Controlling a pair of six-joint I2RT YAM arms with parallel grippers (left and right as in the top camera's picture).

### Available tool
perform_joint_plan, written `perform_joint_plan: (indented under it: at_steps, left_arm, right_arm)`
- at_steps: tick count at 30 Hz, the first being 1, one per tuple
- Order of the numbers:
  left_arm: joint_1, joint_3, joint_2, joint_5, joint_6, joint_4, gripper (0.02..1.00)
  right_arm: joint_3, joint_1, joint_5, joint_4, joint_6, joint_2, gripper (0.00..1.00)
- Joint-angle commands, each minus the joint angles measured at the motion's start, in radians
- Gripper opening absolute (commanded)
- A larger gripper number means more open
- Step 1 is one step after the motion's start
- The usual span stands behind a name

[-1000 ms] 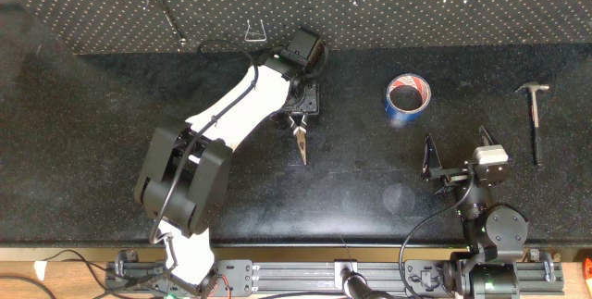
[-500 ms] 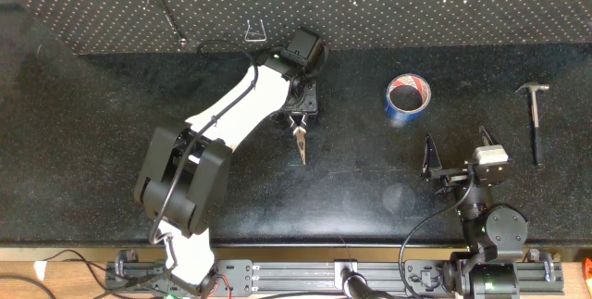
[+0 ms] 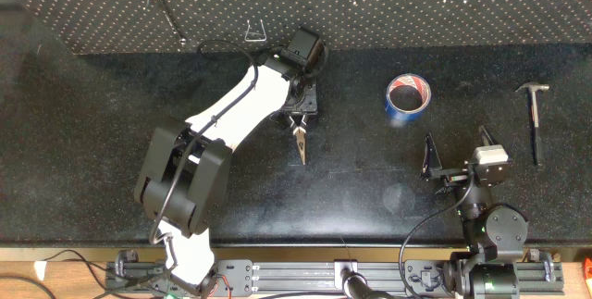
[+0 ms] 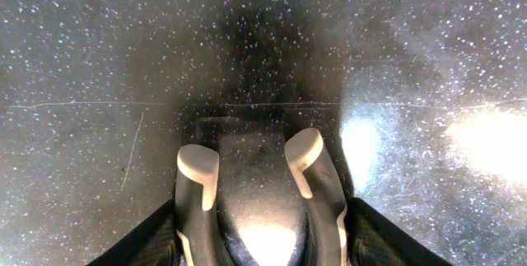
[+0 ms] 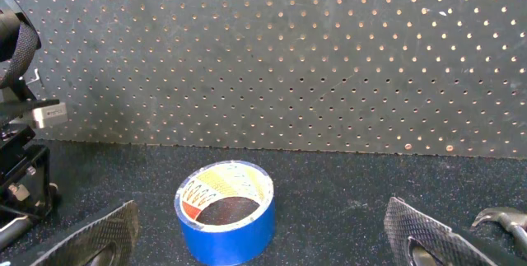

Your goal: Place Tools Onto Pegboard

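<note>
**Gripping check: left pincer closed on the pliers, right pincer idle and open**

1. Far left: I see a wrench (image 3: pixel 169 12) hanging on the pegboard (image 3: pixel 83 3), which runs along the far edge of the black table (image 3: pixel 92 132). To its right is a wire hook (image 3: pixel 256 31) with nothing on it.

2. Left of centre: the left pincer (image 3: pixel 302 106) is down close to the table, near the pegboard's foot. From its wrist camera, its two dark fingers sit against the outer sides of the pale handles of the pliers (image 3: pixel 300 140), so the pincer is drawn in and has hold of them. The nose of the pliers points toward the near edge. I cannot tell whether the pliers rest on the table or are raised off it.

3. Right of centre: a blue tape roll (image 5: pixel 226 211) lies flat on the table, hole upward, well apart from the pliers.

4. Right: the right pincer (image 3: pixel 456 151) sits near the arm's base, on the near side of the tape roll, with its fingers spread wide and nothing between them.

5. Far right: a hammer (image 3: pixel 534 118) lies on the table with its head toward the pegboard.
</note>
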Motion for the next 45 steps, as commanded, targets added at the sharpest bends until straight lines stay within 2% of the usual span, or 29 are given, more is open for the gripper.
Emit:
perform_joint_plan:
  at_steps: [1,5,7,9,11,12,13,15,17,37,45]
  left_arm:
    - [-0.004,-0.010,0.057,0.052,-0.009,-0.001,0.029]
    - [0.016,-0.010,-0.036,0.021,-0.009,-0.001,0.029]
    - [0.087,-0.010,-0.169,-0.010,-0.002,-0.002,0.029]
    - [0.143,-0.010,-0.298,-0.100,-0.001,-0.003,0.029]
    - [0.150,-0.011,-0.397,-0.237,0.005,0.014,0.029]
    - [0.150,-0.011,-0.431,-0.281,0.056,0.061,0.029]
    - [0.151,-0.011,-0.458,-0.304,0.172,0.220,0.027]
    - [0.152,-0.011,-0.450,-0.302,0.296,0.478,0.027]
    - [0.163,-0.011,-0.448,-0.303,0.390,0.604,0.027]
    - [0.177,-0.013,-0.195,-0.288,0.392,0.591,0.029]
    - [0.180,-0.013,-0.173,-0.274,0.392,0.452,0.029]
  right_arm:
    - [-0.004,0.006,0.005,-0.006,-0.008,-0.007,0.974]
    - [-0.004,0.006,0.005,-0.006,-0.008,-0.007,0.976]
    - [-0.004,0.006,0.005,-0.006,-0.008,-0.007,0.974]
    - [-0.004,0.006,0.005,-0.006,-0.007,-0.007,0.976]
    - [-0.004,0.006,0.005,-0.006,-0.007,-0.007,0.974]
    - [-0.004,0.006,0.005,-0.006,-0.008,-0.007,0.974]
    - [-0.004,0.006,0.005,-0.006,-0.008,-0.007,0.976]
    - [-0.004,0.006,0.005,-0.006,-0.008,-0.007,0.976]
    - [-0.004,0.006,0.005,-0.006,-0.008,-0.007,0.976]
    - [-0.004,0.006,0.005,-0.006,-0.008,-0.007,0.976]
    - [-0.004,0.006,0.005,-0.006,-0.008,-0.007,0.976]
